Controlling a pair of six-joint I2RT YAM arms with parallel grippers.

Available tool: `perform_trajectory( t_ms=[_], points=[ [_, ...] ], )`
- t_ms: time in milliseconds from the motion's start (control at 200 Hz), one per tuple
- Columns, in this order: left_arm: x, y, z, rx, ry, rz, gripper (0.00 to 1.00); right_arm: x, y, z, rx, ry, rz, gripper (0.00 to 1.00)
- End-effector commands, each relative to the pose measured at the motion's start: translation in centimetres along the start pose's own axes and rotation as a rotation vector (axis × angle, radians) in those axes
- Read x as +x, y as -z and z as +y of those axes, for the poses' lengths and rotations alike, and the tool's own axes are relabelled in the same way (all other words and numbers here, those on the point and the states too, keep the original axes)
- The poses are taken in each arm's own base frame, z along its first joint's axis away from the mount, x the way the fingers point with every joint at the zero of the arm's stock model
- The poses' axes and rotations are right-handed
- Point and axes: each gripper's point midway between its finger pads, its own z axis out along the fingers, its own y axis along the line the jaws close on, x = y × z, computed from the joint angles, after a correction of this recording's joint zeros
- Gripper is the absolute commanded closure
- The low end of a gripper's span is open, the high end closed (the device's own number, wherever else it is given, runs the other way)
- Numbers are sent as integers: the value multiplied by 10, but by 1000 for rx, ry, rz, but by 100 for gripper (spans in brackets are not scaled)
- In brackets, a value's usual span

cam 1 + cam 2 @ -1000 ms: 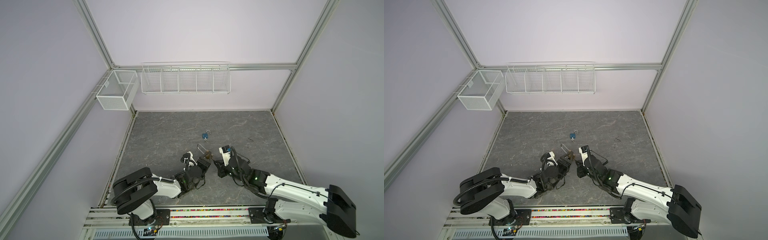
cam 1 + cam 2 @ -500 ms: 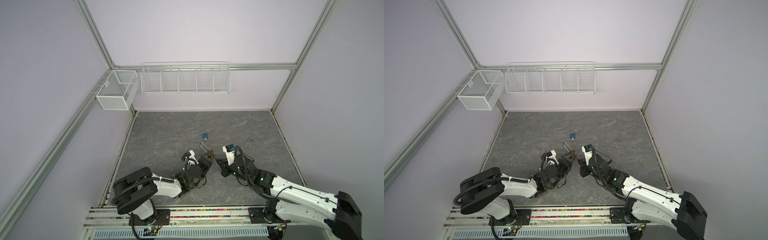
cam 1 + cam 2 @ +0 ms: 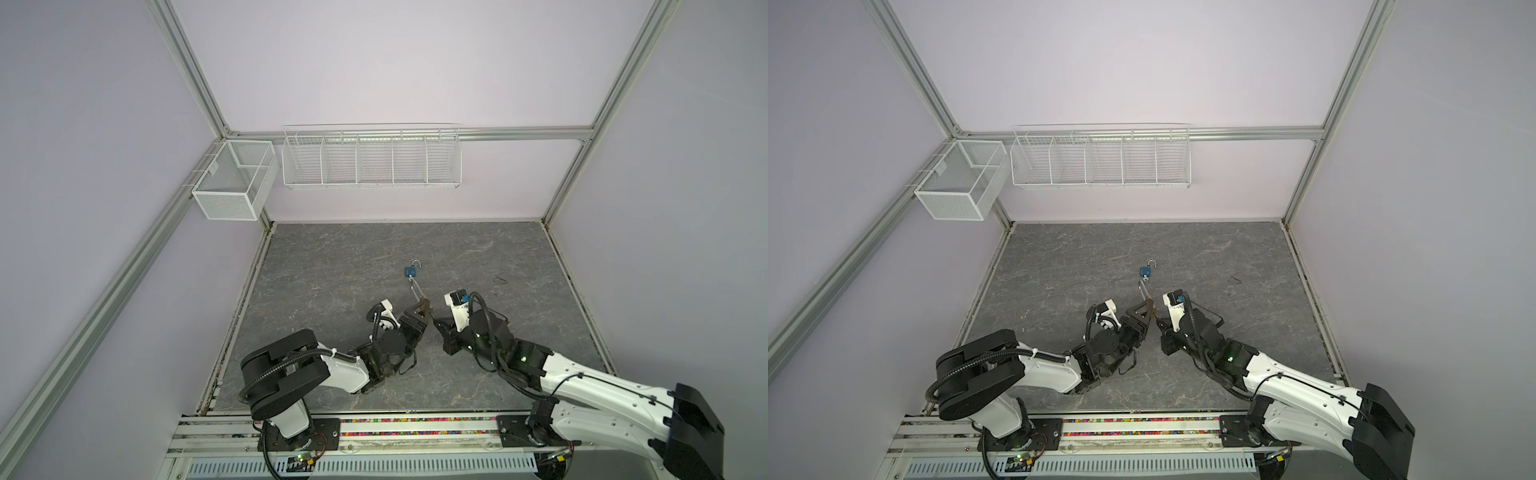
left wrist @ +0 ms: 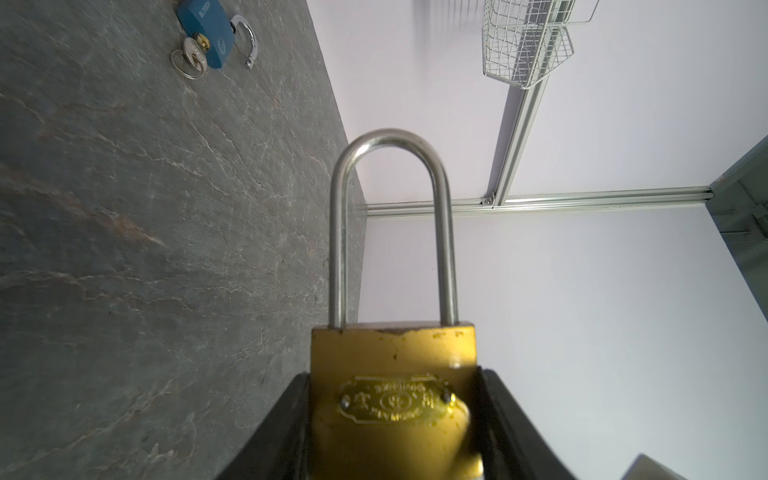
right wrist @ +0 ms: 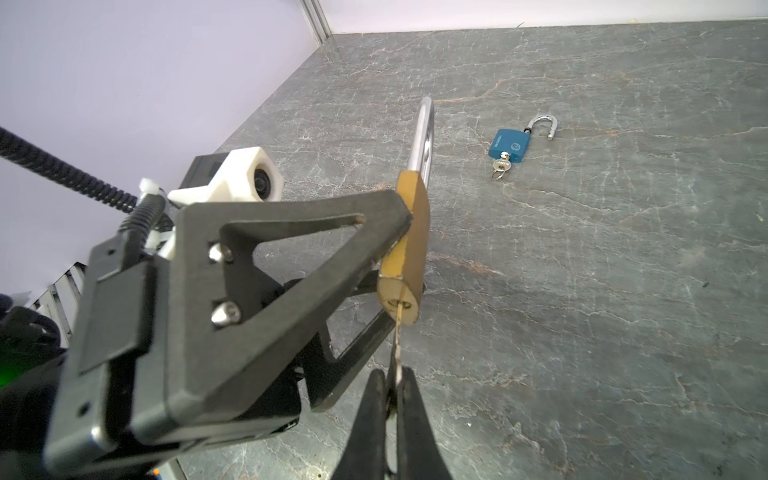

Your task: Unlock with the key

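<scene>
Two tools: left tool [image 4: 395,386] clamps the brass padlock [image 5: 409,232] body, off the worktop [image 5: 582,291]; right tool [image 5: 392,399] pinches the key [image 5: 397,336], tip at the keyhole [image 5: 397,304].
Handling: padlock likely heavy, rigid, smooth; key thin, may twist, so hold its head flat.

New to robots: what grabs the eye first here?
A brass padlock with a long steel shackle, clamped in the left pincer, meets a thin key pinched by the right pincer. Beyond them, a small blue padlock lies open on the grey stone-look table.
</scene>
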Motion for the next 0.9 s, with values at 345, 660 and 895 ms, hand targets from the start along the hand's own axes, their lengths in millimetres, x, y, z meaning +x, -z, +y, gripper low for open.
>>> perform_trajectory(
  t_ms=[345, 660, 895],
  points=[
    [33, -5, -27, 73, 40, 125, 100, -40, 0, 21, 2, -157, -136, 94],
    [28, 3, -10, -7, 36, 94, 100, -31, -4, 8, 94, -226, -125, 94],
    [16, 13, -5, -66, 8, 60, 100, -26, -2, 7, 83, -225, -125, 94]
  ],
)
